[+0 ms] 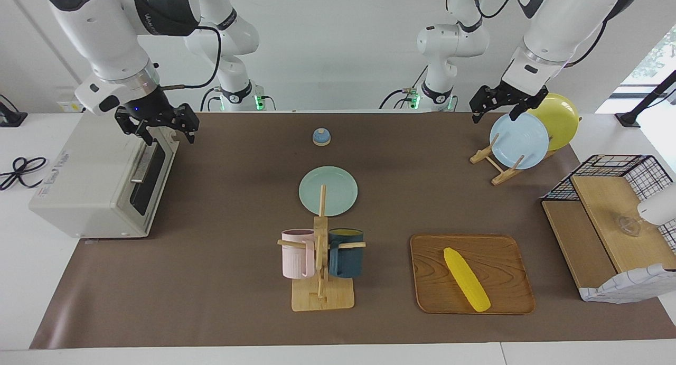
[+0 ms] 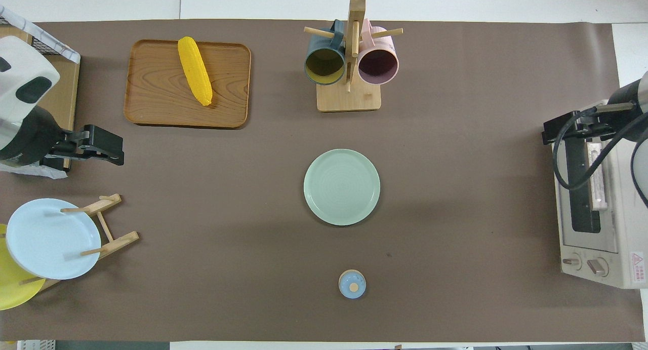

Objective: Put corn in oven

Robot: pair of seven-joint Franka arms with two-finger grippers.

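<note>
The corn (image 1: 466, 279) lies slantwise on the wooden tray (image 1: 507, 301), well apart from both hands, at the left arm's end of the tabletop. The left hand (image 1: 496, 107), fingers wide and empty, hangs over the gap between plate rack (image 1: 499, 167) and tray and is the nearer. The right hand (image 1: 158, 123), also wide, hovers over the oven (image 1: 90, 196), whose door looks shut. The mug stand (image 1: 321, 259) stands between tray and oven.

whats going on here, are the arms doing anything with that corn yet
Not yet. The corn lies untouched on the wooden tray, toward the left arm's end of the table. The right gripper hangs open over the oven, near the top of its door, which is shut. The left gripper hangs open over the gap between plate rack and tray, holding nothing.
</note>
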